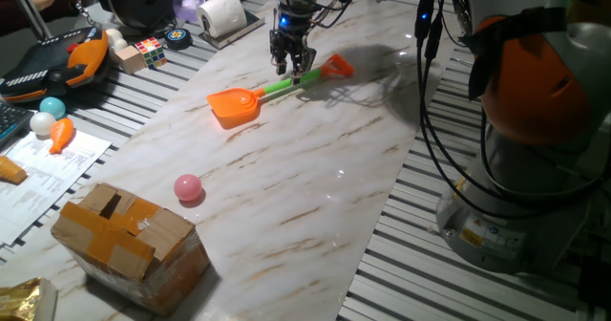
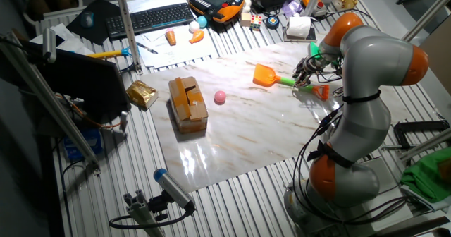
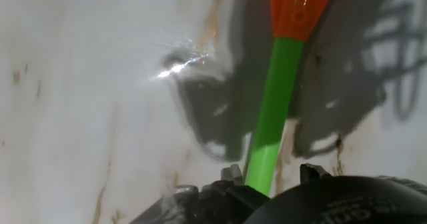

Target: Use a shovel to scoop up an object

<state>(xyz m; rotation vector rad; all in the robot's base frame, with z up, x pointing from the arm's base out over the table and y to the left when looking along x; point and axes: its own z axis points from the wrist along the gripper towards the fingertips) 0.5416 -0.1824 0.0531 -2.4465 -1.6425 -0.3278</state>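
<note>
Grasp step: pincer (image 1: 291, 71) straddles the shovel (image 1: 272, 92) shaft, grip uncertain; next, clamp, then sweep toward lower-left pink ball (image 1: 188, 187).

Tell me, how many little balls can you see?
3. A pink ball lies alone on the marble table, near the cardboard box. A teal ball and a white ball sit together on the cluttered side. More could be hidden there.

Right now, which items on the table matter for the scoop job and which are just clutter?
In play:
- shovel, lying on the marble slab
- pink ball
- gripper, down at the shovel's green shaft

Clutter:
- taped cardboard box
- toilet roll
- Rubik's cube
- teal ball
- white ball
</note>
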